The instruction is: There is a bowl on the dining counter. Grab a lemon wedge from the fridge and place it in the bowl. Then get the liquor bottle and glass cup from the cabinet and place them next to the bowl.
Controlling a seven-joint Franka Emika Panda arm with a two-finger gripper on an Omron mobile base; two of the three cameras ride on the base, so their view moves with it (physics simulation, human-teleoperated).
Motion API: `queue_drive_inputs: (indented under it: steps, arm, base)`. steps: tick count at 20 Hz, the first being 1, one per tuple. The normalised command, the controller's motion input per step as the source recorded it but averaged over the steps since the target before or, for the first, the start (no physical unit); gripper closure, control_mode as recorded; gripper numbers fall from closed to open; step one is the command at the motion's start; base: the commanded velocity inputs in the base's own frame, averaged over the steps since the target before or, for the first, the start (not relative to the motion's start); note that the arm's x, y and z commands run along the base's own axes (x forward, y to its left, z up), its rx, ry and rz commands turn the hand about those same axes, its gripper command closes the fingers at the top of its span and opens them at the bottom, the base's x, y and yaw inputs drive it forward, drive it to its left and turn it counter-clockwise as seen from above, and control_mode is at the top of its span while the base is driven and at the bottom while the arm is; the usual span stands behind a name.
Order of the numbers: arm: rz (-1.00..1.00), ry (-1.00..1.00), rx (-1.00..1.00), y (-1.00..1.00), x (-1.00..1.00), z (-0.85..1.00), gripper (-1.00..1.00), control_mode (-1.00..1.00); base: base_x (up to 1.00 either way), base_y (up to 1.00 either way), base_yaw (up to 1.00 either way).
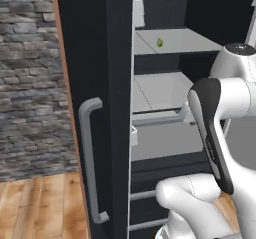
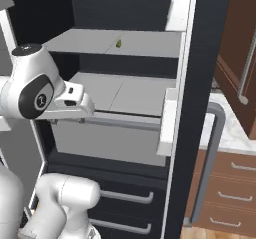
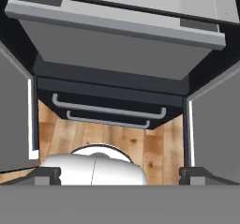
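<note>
Black fridge (image 1: pixel 100 58) open | lemon wedge (image 1: pixel 160 42) tiny – shape unclear

Home kitchen, open black fridge (image 1: pixel 107 108), wooden drawer units (image 2: pixel 227 193), stone wall (image 1: pixel 27 78)

Inside the tall black double-door fridge (image 1: pixel 107 58), a pale grey upper shelf (image 1: pixel 185 40) carries a tiny yellow-green lemon wedge (image 1: pixel 160 42), lying alone near the shelf's middle. A second pale grey shelf (image 2: pixel 125 94) sits just below it, above a grey drawer front (image 3: pixel 117 45).
</note>
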Motion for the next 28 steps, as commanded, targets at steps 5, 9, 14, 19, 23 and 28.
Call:
queue_drive_inputs:
  steps: [5, 9, 14, 19, 23, 28]
  arm:
    - [0.0, 0.0, 0.0, 0.0, 0.0, 0.0, -1.0, 1.0]
    - [0.0, 0.0, 0.0, 0.0, 0.0, 0.0, -1.0, 1.0]
    - [0.0, 0.0, 0.0, -0.01, 0.04, 0.08, -1.0, -1.0]
    - [0.0, -0.05, 0.01, -0.2, 0.08, 0.4, -1.0, -1.0]
    - [0.0, -0.19, 0.01, -0.22, 0.21, 0.63, -1.0, -1.0]
    - [0.0, -0.18, 0.0, -0.01, 0.47, 0.57, -1.0, -1.0]
  base:
    - [0.78, -0.2, 0.0]
    - [0.69, -0.27, 0.0]
    - [0.16, -0.07, 0.0]
    - [0.0, 0.0, 0.0]
    - [0.0, 0.0, 0.0]
    - [0.0, 0.0, 0.0]
